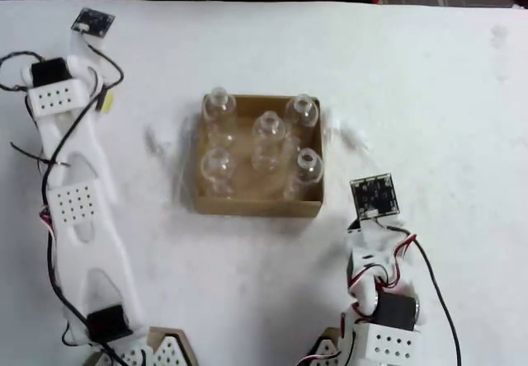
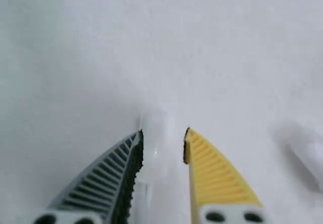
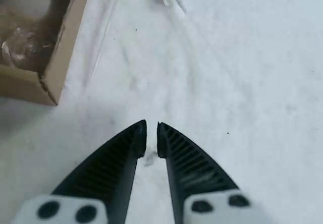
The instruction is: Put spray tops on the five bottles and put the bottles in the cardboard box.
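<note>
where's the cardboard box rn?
High view: the cardboard box sits mid-table between the left arm and the right arm, five clear bottles standing in it. Its corner also shows in the right wrist view, close to the right gripper.

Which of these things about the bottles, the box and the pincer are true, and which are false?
1. Five bottles stand in the cardboard box. True.
2. The box is blue plastic. False: it is brown cardboard.
3. The right pincer is shut and holds nothing. True.
4. The right pincer is inside the box. False: it is over the white table, beside the box.
</note>
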